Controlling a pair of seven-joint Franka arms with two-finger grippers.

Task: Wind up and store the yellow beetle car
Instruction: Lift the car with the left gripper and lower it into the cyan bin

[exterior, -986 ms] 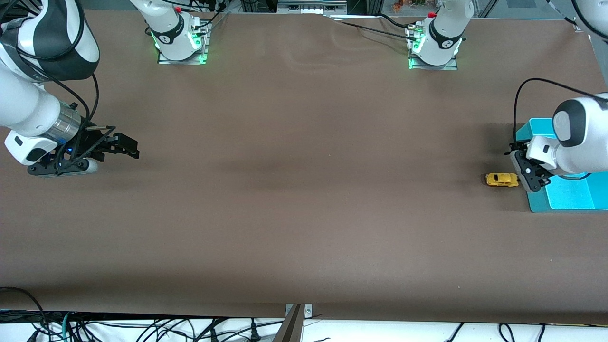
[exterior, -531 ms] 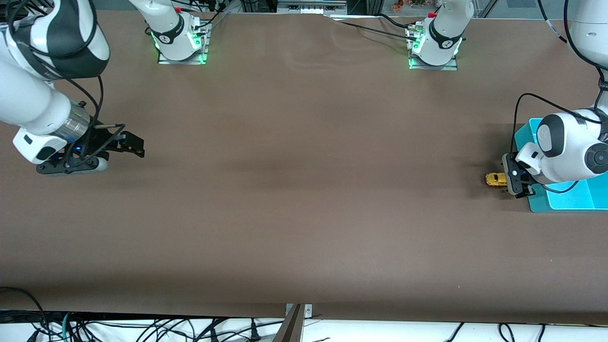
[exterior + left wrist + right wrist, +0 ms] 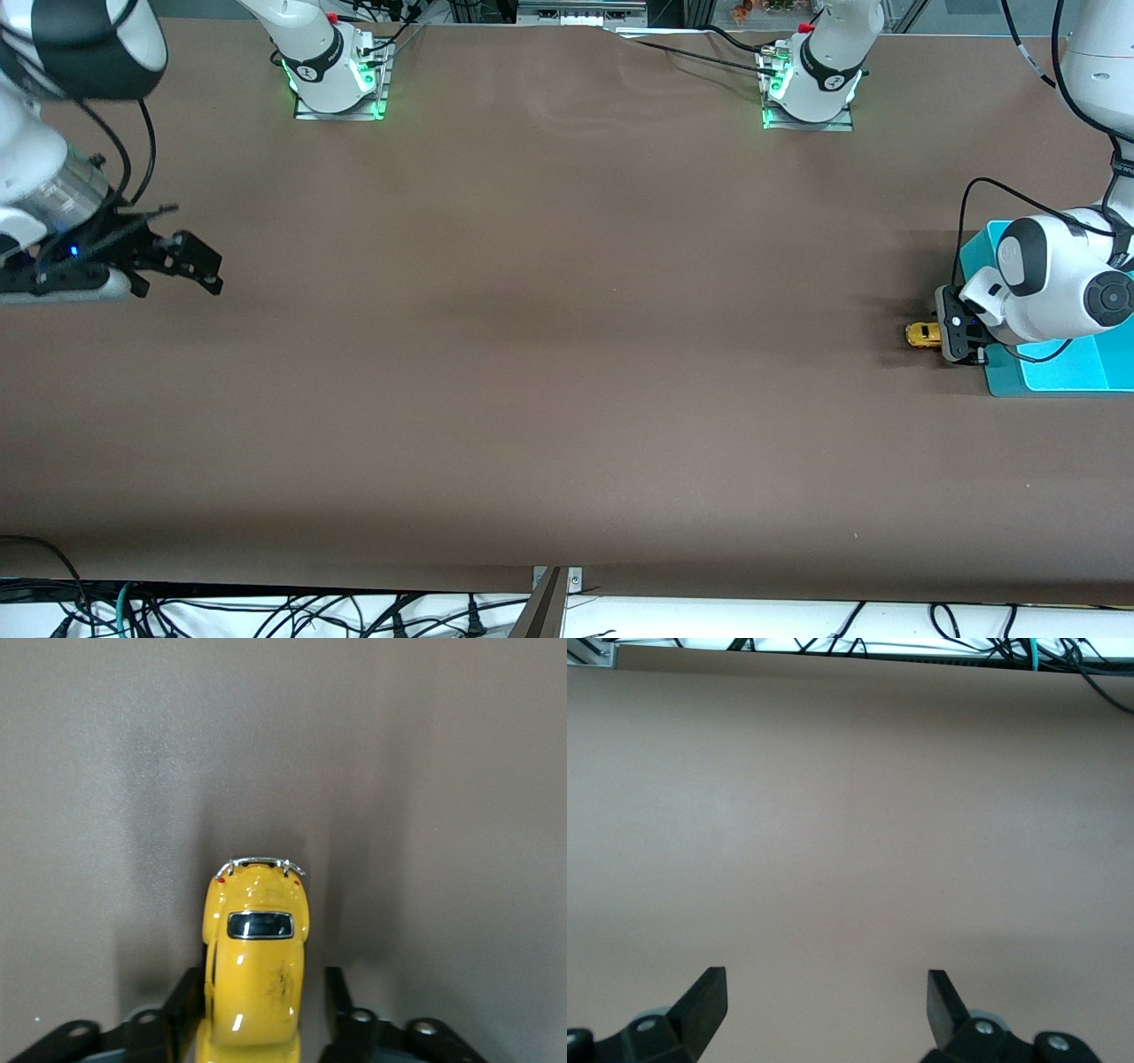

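Covering the yellow beetle car's (image 3: 922, 334) rear, left hand (image 3: 955, 341).

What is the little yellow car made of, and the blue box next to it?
The yellow beetle car looks like glossy painted metal or hard plastic: it shows bright glints and a chrome-looking bumper. The blue box looks like smooth, matte plastic; I can't be sure.

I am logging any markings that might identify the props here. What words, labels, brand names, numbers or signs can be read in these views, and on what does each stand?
None can be read.
yellow beetle car: no lettering or plate shows; only faint scuffs on its body.
teal tray: plain, no label.
robot bases: each collar bears a small round mark, too small to read.
brown table: unmarked.
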